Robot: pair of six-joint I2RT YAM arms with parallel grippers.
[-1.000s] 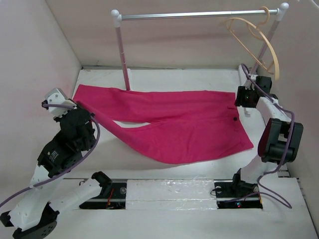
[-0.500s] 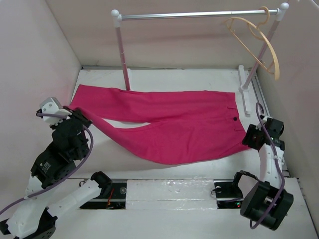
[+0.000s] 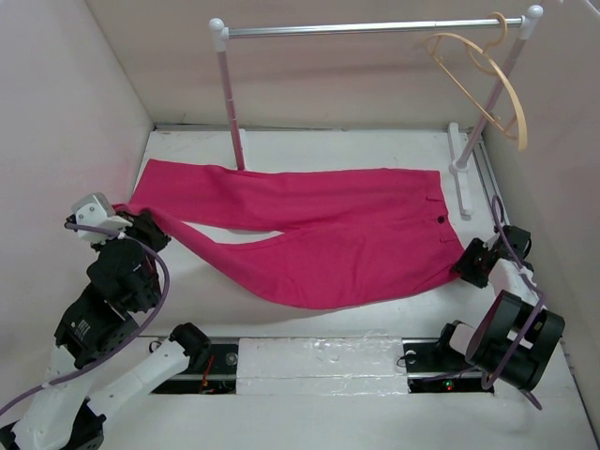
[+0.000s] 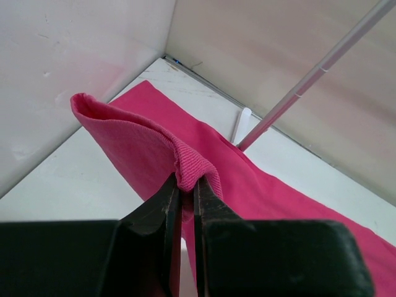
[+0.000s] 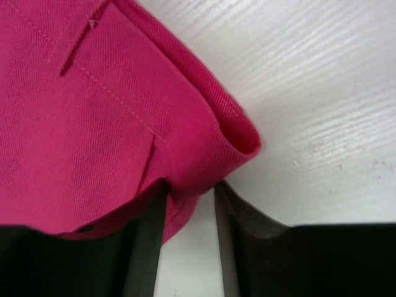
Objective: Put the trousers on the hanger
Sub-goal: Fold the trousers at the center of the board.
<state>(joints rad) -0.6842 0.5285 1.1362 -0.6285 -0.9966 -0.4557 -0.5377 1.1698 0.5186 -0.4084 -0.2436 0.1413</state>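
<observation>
The white table (image 3: 375, 150) lay ahead of both grippers, with bare surface beyond the cloth on the far side and a narrow strip near the arm bases. The pink trousers (image 3: 337, 234) were spread flat between the two hands, legs toward the left hand and waistband toward the right. They had slid a little toward the near-left since a second before. The white-and-silver rail (image 3: 375, 28) stood well beyond both hands at the back wall. One of its posts came down just past the far trouser leg.

The hanger (image 3: 518, 127) hung by its hook at the rail's right end, high above and beyond the right gripper, unmoved and well apart from the trousers.

The left gripper (image 4: 185, 185) was clamped tight on the hem of the near leg, lifting a fold off the table close to the left wall. It had drawn back toward its own base. The right gripper (image 5: 189, 192), a second earlier up by the rail's foot, had dropped low to the waistband's near corner at the table's right edge. Its jaws stood apart, straddling that corner, with white table showing between them.
</observation>
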